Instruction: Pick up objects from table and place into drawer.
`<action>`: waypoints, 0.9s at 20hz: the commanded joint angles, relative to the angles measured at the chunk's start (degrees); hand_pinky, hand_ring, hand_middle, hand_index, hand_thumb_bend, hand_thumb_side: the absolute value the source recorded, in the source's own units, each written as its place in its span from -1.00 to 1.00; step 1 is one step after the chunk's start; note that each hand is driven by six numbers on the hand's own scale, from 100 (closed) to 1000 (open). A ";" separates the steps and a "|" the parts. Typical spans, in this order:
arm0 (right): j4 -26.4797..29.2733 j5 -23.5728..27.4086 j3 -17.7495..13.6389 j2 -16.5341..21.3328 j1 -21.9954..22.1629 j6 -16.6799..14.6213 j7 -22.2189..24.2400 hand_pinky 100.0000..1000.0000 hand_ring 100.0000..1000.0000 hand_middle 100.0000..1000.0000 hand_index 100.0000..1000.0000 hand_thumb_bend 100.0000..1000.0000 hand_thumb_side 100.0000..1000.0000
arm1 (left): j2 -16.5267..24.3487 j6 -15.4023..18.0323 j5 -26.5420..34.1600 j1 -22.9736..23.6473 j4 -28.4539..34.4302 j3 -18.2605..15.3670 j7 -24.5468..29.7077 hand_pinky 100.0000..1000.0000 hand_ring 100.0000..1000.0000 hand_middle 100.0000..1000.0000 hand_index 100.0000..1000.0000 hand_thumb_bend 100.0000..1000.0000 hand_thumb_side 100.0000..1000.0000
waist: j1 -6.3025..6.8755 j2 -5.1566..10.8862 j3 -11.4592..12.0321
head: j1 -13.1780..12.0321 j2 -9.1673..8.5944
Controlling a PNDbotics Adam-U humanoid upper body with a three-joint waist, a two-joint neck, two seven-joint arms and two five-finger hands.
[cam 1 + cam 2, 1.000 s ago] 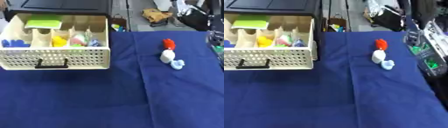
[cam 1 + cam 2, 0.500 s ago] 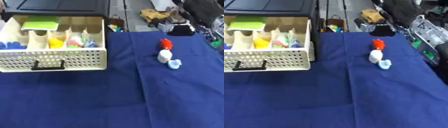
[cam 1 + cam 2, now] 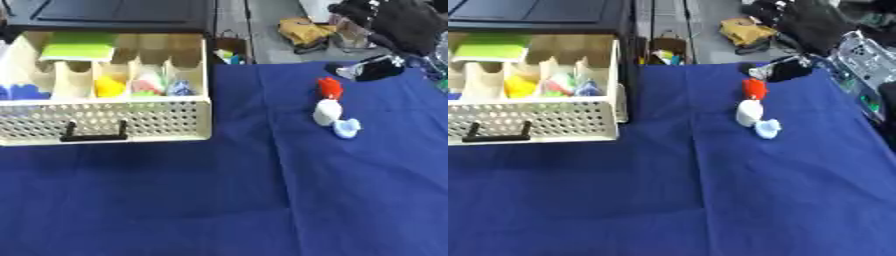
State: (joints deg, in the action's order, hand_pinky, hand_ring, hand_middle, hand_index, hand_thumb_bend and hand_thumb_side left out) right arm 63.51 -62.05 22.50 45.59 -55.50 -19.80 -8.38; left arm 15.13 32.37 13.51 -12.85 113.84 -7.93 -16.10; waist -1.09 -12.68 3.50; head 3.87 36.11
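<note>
Viewing: blue cloth-covered table (image 3: 219, 200) from above.
Drawer: cream perforated drawer (image 3: 105, 117) pulled open at 9 o'clock, black handle (image 3: 92, 136) on its front.
Drawer contents: green flat item (image 3: 80, 50) at the back; blue piece (image 3: 24, 92), yellow piece (image 3: 108, 87), a pale pink-green piece (image 3: 147, 86) and a small bluish piece (image 3: 179, 89) in the front compartments.
Table objects: red object (image 3: 329, 88), white object (image 3: 326, 111) and light blue object (image 3: 346, 128) in a short row at 2 o'clock, each just beside the next.
Right hand: right hand (image 3: 779, 70) reaches in from 1 o'clock, fingertips well above and beyond the red object, not touching it; fingers look fairly straight, holding nothing.
Left hand: unseen.
</note>
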 commanded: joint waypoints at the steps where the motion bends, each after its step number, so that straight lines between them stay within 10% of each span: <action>1: -3.84 -1.85 -2.75 0.54 -2.14 -2.46 2.58 0.56 0.60 0.52 0.96 0.07 0.16 | 0.89 0.05 -0.06 -0.13 0.75 -0.18 0.09 -0.50 -0.23 -0.06 0.40 -0.77 0.92 | 0.20 1.22 -0.18 | 0.00 -0.61; 9: -14.65 -3.50 -6.92 -1.18 -4.51 -9.03 9.23 0.53 0.59 0.48 0.89 0.43 0.28 | 0.72 -0.07 -0.27 0.09 0.75 -0.24 0.06 -0.50 -0.23 -0.06 0.40 -0.77 0.92 | 0.31 1.21 -0.58 | 0.07 -0.56; 18: -26.87 -0.97 -8.41 -3.70 -6.65 -12.04 16.74 0.49 0.57 0.44 0.81 0.26 0.20 | 0.56 -0.09 -0.29 -0.02 0.75 -0.26 -0.02 -0.50 -0.23 -0.05 0.40 -0.77 0.92 | 0.47 1.07 -0.59 | 0.32 -0.72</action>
State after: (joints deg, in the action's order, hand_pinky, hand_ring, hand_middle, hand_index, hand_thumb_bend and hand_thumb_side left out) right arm 37.86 -63.89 14.78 41.00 -60.69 -31.52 7.34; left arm 15.08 32.33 13.49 -12.54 113.84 -7.94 -16.11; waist -0.73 -12.67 2.87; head 4.05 36.10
